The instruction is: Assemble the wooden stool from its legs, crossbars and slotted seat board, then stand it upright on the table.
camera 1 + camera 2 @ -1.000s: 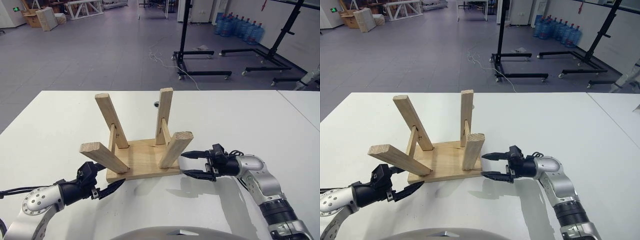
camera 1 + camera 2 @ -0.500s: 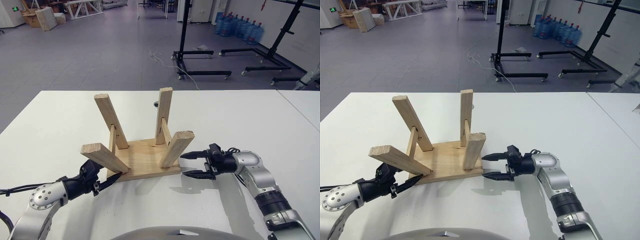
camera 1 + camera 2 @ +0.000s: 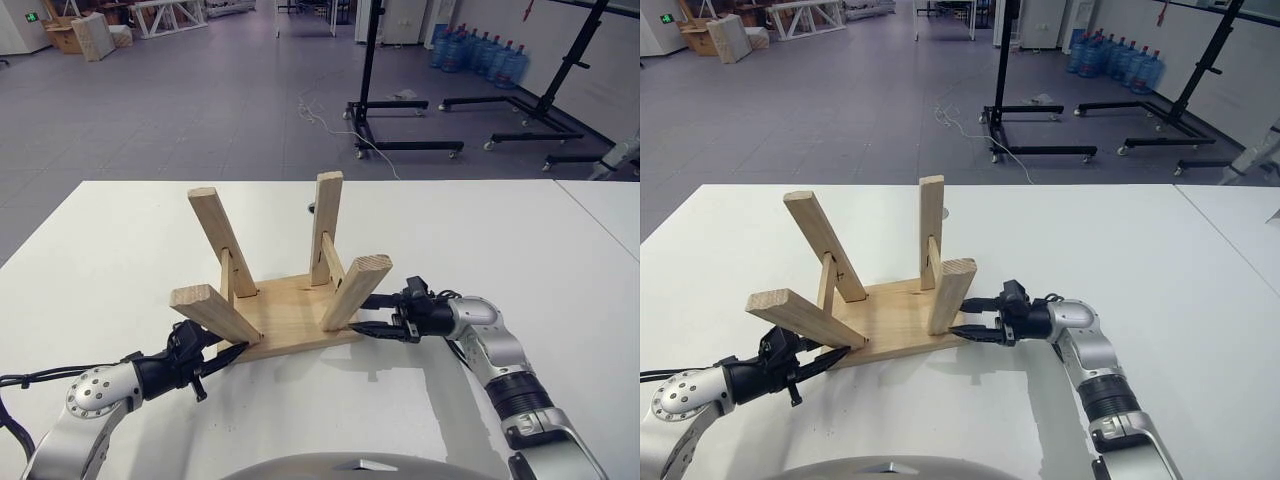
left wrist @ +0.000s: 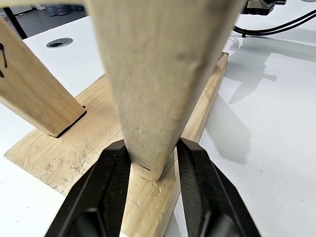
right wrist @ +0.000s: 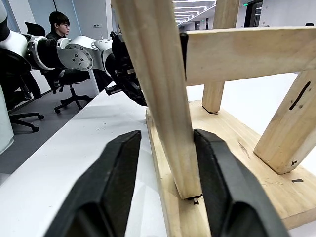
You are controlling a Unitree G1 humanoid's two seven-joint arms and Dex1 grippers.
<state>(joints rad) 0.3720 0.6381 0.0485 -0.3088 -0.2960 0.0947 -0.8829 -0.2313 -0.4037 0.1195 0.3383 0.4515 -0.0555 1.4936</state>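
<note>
Left eye view: stool (image 3: pixel 322 235) sat upside down on table (image 3: pixel 500 230), seat board (image 3: pixel 285 325) flat, four legs up, so assembly judged done, only flip left. Left gripper (image 3: pixel 228 350) clamped on base of near-left leg (image 3: pixel 210 312), both fingers pressed against wood, probably taken as handle for turning over. Right gripper (image 3: pixel 362 313) spread around base of near-right leg (image 3: pixel 355 290), gap seen at one finger, not yet clenched. Low hold near seat judged sensible: less leverage, though slots could be pulled loose
</note>
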